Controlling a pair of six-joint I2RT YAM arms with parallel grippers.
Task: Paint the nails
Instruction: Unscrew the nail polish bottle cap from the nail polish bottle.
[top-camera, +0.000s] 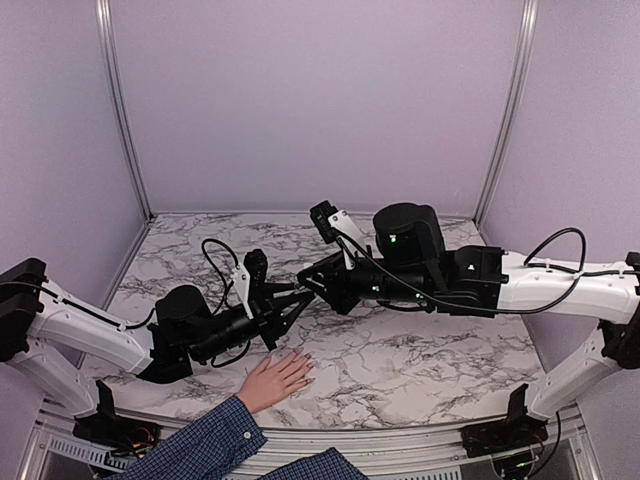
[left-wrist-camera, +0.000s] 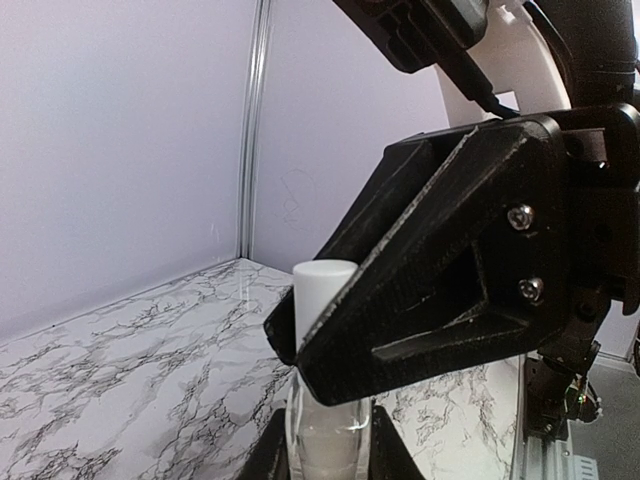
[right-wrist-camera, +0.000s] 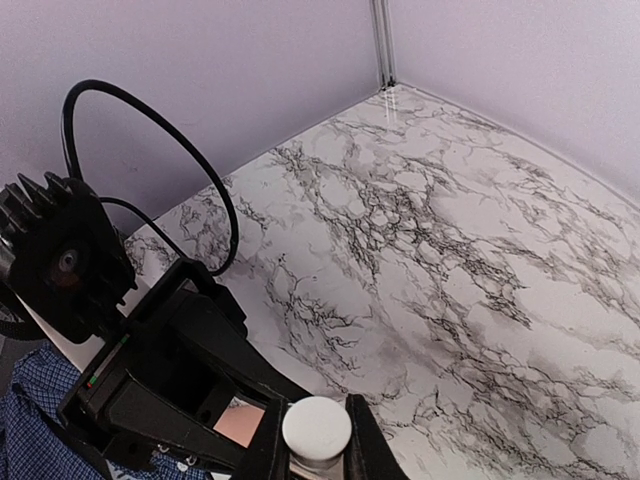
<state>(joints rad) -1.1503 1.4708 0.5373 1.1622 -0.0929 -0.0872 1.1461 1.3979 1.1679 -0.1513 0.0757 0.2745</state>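
A light-skinned hand (top-camera: 275, 380) with a blue plaid sleeve (top-camera: 200, 445) lies flat at the table's near edge. Its nails (top-camera: 306, 366) are small but can be made out. My left gripper (top-camera: 292, 303) is shut on a small clear glass bottle (left-wrist-camera: 326, 440) and holds it upright above the table, just beyond the hand. My right gripper (top-camera: 314, 287) meets it from the right and is shut on the bottle's white cap (right-wrist-camera: 316, 428). The cap also shows in the left wrist view (left-wrist-camera: 322, 285), half hidden by a right finger (left-wrist-camera: 450, 290).
The marble table (top-camera: 420, 350) is walled by lilac panels at the back and sides, with metal posts (top-camera: 122, 110) in the corners. A black cable (right-wrist-camera: 150, 130) loops over the left arm. Skin (right-wrist-camera: 240, 422) and plaid cloth (right-wrist-camera: 25, 425) show beneath the left gripper.
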